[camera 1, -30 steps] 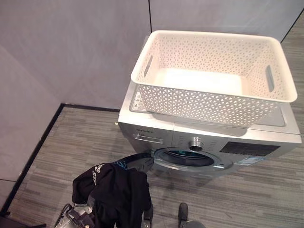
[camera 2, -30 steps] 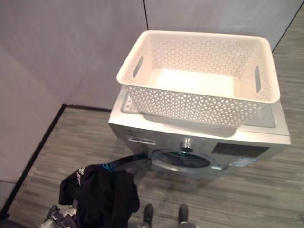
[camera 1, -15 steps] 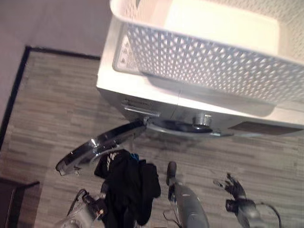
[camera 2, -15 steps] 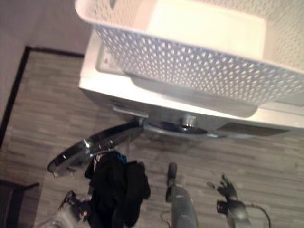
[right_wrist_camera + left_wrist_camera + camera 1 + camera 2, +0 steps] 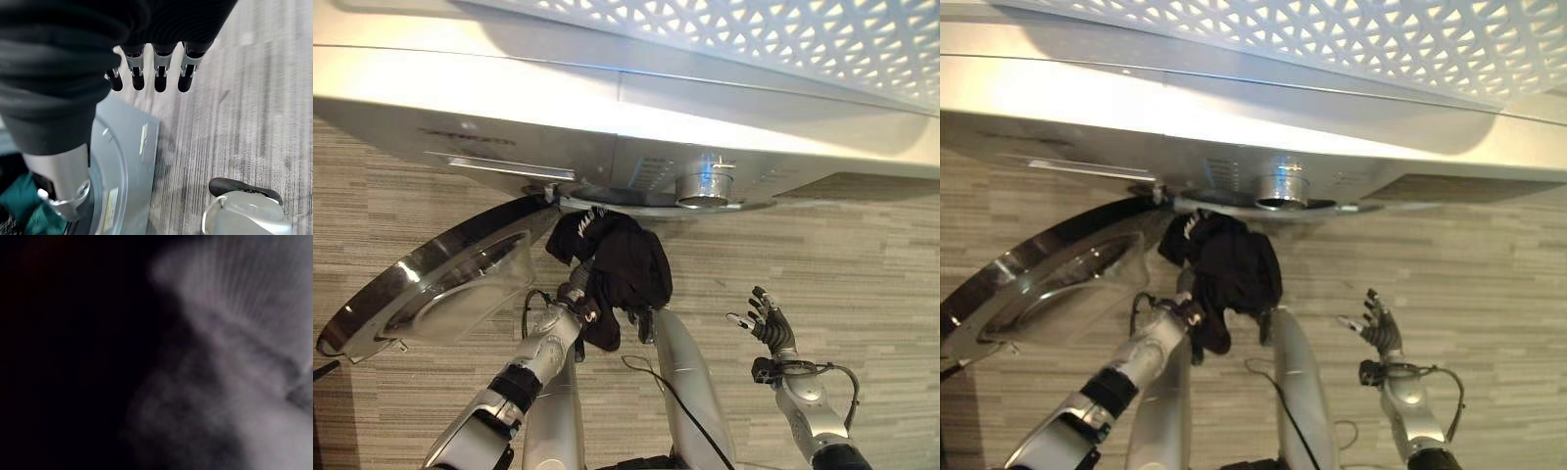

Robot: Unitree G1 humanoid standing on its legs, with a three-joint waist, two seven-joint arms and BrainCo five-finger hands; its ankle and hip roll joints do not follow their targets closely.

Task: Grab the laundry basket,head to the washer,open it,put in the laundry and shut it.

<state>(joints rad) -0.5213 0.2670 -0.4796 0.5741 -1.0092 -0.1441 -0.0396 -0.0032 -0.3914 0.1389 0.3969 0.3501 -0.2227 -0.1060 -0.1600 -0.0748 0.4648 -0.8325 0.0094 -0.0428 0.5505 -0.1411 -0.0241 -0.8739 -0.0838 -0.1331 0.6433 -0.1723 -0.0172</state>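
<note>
One washer (image 5: 607,117) — silver-grey front-loader seen from above, its top and front panel crossing the upper part of both eye views, with one round chrome dial (image 5: 704,185) at the centre of the panel and one long drawer handle (image 5: 499,168) towards the robot's left.

One washer door (image 5: 431,279) — round, chrome-rimmed with a clear bowl, swung wide open to the robot's left and hinged by the drum opening.

One laundry basket (image 5: 1351,39) — white plastic with a triangle lattice, standing on top of the washer; its underside and lower wall run along the top edge of the views.

At least two pieces of laundry (image 5: 617,259) — green cloth inside the drum, and black cloth with a little white print, bunched and hanging just below the drum opening, below and to the left of the dial, beside the open door.

Two hands. The left hand (image 5: 576,297) is raised at the lower edge of the black cloth, its fingers clutching the fabric; its wrist view shows dark blurred cloth. The right hand (image 5: 770,323) is held up well to the right of the laundry, fingers (image 5: 159,73) straight and spread, holding nothing.

Floor (image 5: 862,264) — grey wood-grain planks on all sides of the washer.
</note>
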